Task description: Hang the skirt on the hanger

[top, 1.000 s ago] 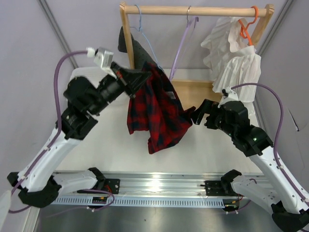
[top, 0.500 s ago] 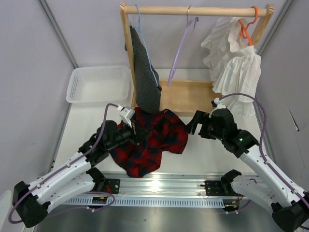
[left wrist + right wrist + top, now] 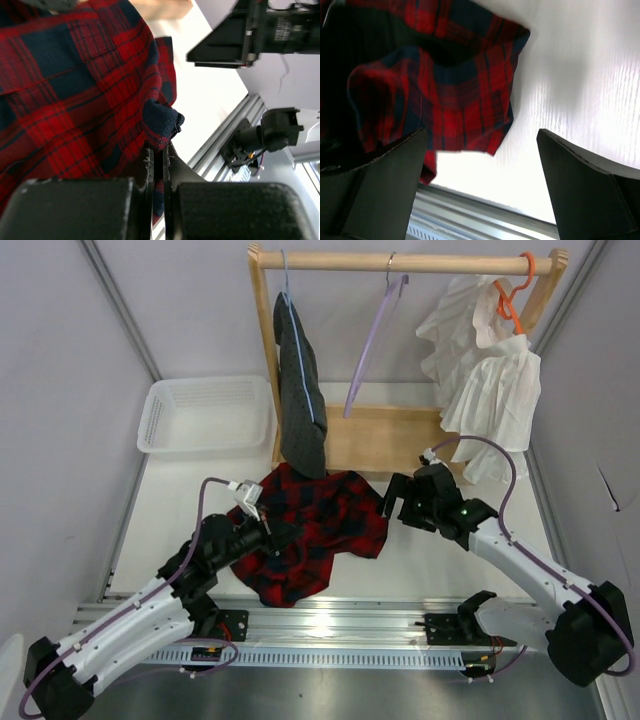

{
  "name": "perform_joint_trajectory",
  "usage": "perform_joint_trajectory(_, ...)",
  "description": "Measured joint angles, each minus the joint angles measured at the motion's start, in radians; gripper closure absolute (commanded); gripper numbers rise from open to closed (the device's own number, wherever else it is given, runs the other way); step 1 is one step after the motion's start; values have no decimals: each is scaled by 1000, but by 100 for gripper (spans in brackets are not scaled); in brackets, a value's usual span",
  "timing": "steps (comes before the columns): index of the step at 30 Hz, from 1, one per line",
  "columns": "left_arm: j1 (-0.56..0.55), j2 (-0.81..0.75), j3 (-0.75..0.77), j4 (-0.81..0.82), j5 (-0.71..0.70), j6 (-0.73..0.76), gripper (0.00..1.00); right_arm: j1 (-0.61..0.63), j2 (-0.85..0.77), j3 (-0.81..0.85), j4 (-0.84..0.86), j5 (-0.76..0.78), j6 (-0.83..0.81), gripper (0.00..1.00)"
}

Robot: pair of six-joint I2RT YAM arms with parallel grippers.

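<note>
The red-and-navy plaid skirt lies crumpled on the white table in front of the wooden rack. My left gripper is shut on a fold of the skirt at its left side, well over the table; plaid cloth shows between the jaws. My right gripper is open and empty, just right of the skirt's right edge. The lilac hanger with its silver hook hangs bare on the rack's rail, above and behind the skirt.
The wooden rack stands at the back, with a dark grey speckled garment on a light blue hanger and a white ruffled garment on an orange hanger. A white basket sits back left. A metal rail runs along the near edge.
My left arm has dropped from high by the rack towards the table, carrying the skirt down until it lies spread there. My right gripper has moved slightly left towards the skirt's edge.
</note>
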Motion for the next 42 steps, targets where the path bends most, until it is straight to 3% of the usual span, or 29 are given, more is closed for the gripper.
perform_joint_trajectory(5,0,-92,0,-79,-39,-3,100,-29,135,76,54,9,18,4)
perform_joint_trajectory(12,0,-91,-4,-126,-58,-11,100,-39,254,99,133,2,73,5)
perform_joint_trajectory(26,0,-111,-5,-175,-108,-13,100,-67,274,39,164,-12,133,23)
perform_joint_trajectory(28,0,-122,-5,-182,-117,-13,100,-68,277,38,176,-17,135,34)
perform_joint_trajectory(31,0,-127,-4,-192,-124,-13,100,-68,290,38,198,-35,143,59)
perform_joint_trajectory(32,0,-127,-4,-195,-127,-13,100,-68,292,38,202,-39,149,74)
perform_joint_trajectory(35,0,-119,11,-214,-147,-12,100,-69,293,39,205,-45,150,96)
perform_joint_trajectory(36,0,-110,21,-217,-156,-10,100,-70,294,43,198,-46,151,100)
perform_joint_trajectory(42,60,32,180,-226,-181,30,100,-84,290,179,105,-19,111,100)
